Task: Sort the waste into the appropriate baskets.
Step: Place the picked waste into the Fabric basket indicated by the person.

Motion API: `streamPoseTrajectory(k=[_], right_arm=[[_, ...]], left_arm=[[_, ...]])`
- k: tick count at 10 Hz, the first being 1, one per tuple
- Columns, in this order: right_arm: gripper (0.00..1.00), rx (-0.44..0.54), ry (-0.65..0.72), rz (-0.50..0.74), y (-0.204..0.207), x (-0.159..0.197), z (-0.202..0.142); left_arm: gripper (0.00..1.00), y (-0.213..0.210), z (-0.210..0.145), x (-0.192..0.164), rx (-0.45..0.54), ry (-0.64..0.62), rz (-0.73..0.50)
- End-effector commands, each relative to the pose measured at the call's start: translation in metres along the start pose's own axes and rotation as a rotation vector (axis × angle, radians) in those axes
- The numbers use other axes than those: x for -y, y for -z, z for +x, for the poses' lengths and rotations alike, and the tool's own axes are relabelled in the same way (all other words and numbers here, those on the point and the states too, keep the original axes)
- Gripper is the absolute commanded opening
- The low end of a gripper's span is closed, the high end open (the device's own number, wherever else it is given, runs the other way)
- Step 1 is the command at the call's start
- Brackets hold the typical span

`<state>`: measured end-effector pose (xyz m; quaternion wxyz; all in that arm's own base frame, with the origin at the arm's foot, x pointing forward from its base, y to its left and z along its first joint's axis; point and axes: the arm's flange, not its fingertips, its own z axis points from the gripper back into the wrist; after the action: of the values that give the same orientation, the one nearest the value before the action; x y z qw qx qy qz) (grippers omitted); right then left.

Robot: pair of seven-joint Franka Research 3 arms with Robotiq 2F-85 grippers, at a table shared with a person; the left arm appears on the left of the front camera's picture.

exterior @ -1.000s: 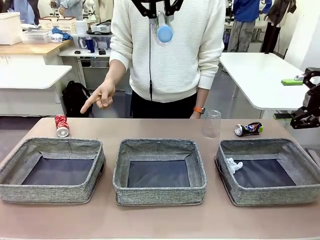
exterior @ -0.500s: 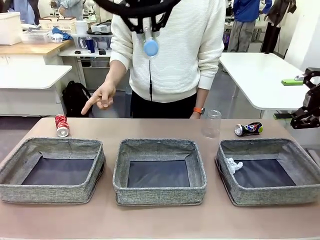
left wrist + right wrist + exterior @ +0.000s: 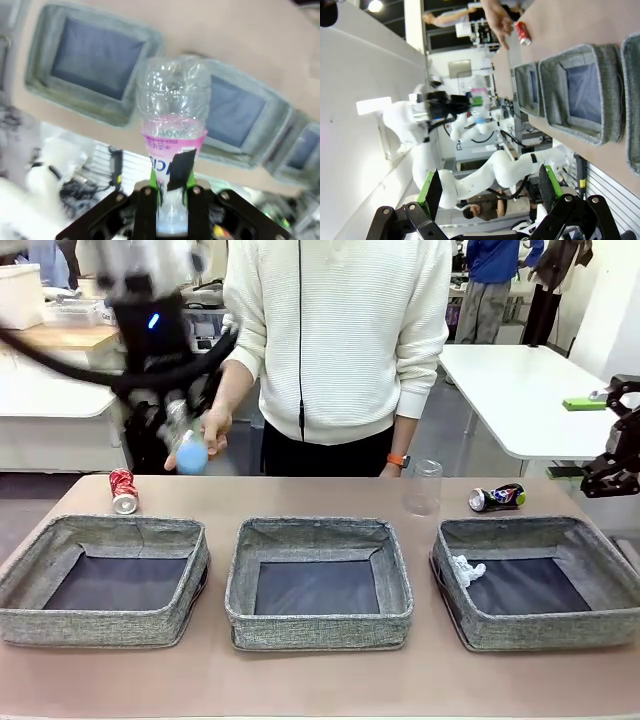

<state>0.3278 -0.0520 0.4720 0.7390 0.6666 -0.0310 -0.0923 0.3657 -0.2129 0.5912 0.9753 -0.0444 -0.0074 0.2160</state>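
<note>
My left gripper [image 3: 166, 408] is shut on a clear plastic bottle [image 3: 186, 448] with a pink label and a blue cap. It hangs blurred above the far left of the table, by the person's pointing hand [image 3: 214, 426]. In the left wrist view the bottle [image 3: 172, 110] stands between the fingers [image 3: 172, 175] over the baskets [image 3: 97, 57]. On the table behind the three grey baskets [image 3: 110, 625] lie a red can [image 3: 123, 490], a clear cup [image 3: 423, 487] and a dark can [image 3: 497, 498]. A paper ball [image 3: 466, 569] lies in the right basket [image 3: 540, 635]. My right gripper [image 3: 489, 190] is open and holds nothing.
The person stands at the far edge behind the middle basket [image 3: 320, 625]. My right arm [image 3: 615, 455] hangs off the table's right edge. White tables and shelves stand behind. A strip of bare table [image 3: 320, 680] runs in front of the baskets.
The left arm has swung from top centre down and to the left with the bottle, reaching the person's pointing hand. The right arm has not moved.
</note>
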Motion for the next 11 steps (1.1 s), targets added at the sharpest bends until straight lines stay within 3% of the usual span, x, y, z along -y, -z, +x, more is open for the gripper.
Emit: streamPoseTrajectory(k=[1,3,5,10,11], right_arm=[[1.00,-0.005,0.019,-0.002,-0.002,-0.004,-0.002],[1.00,-0.005,0.019,-0.002,-0.002,-0.004,-0.002],[1.00,-0.005,0.019,-0.002,-0.002,-0.004,-0.002],[1.00,-0.005,0.019,-0.002,-0.002,-0.004,-0.002],[1.00,-0.005,0.019,-0.002,-0.002,-0.004,-0.002]], left_arm=[[0.20,0.100,-0.033,-0.086,-0.006,-0.117,0.005],[0.20,0.135,-0.020,-0.112,-0.062,-0.210,0.046],[0.20,0.159,-0.009,-0.133,-0.068,-0.309,0.010],[0.20,0.150,0.004,-0.132,-0.012,-0.344,-0.044],[0.25,0.147,0.007,-0.131,-0.013,-0.344,-0.048]])
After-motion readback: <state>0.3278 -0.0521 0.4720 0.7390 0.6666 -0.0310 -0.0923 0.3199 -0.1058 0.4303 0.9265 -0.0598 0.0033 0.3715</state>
